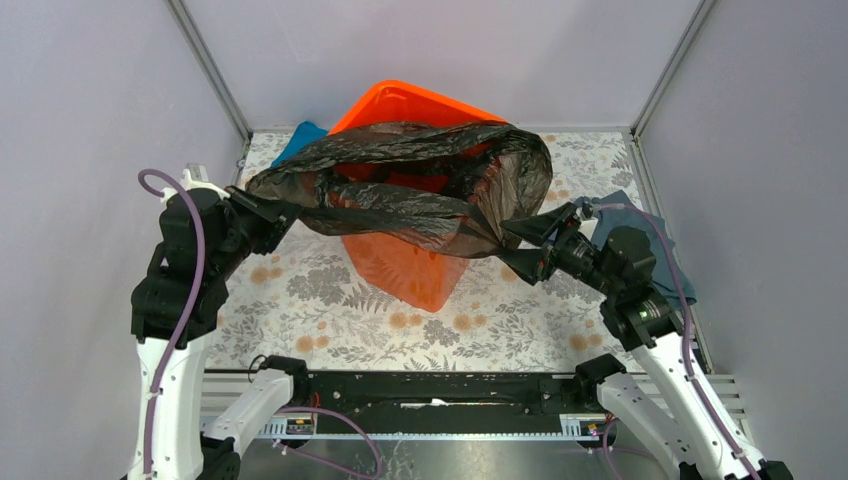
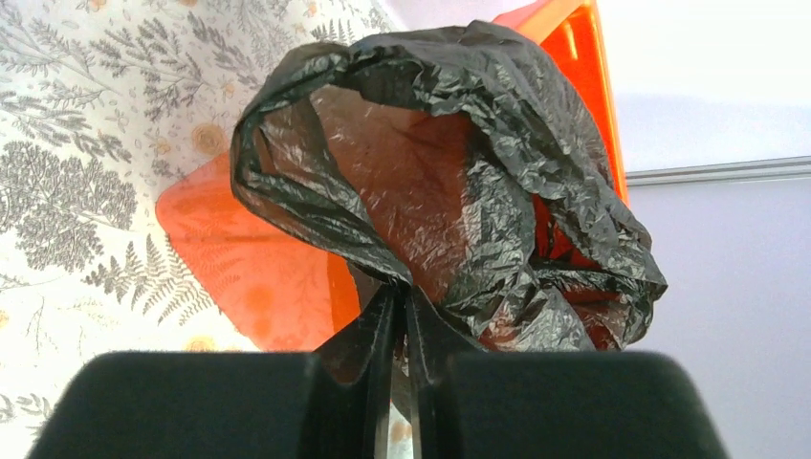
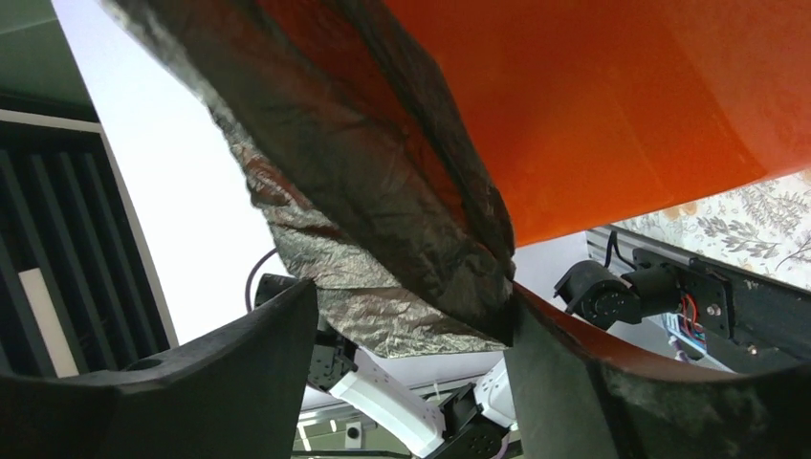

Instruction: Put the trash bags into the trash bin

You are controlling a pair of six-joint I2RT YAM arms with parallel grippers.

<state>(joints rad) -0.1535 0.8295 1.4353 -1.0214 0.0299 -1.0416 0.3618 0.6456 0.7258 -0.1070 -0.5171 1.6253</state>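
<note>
Black trash bag [image 1: 400,190] lies stretched across the mouth of the orange trash bin [image 1: 405,100] at mid-table. It is mostly above the rim, not inside. My left gripper [image 1: 285,213] clenches its left end. My right gripper [image 1: 527,245] gapes, film loose between the jaws. Left to do: push it down in.
</note>
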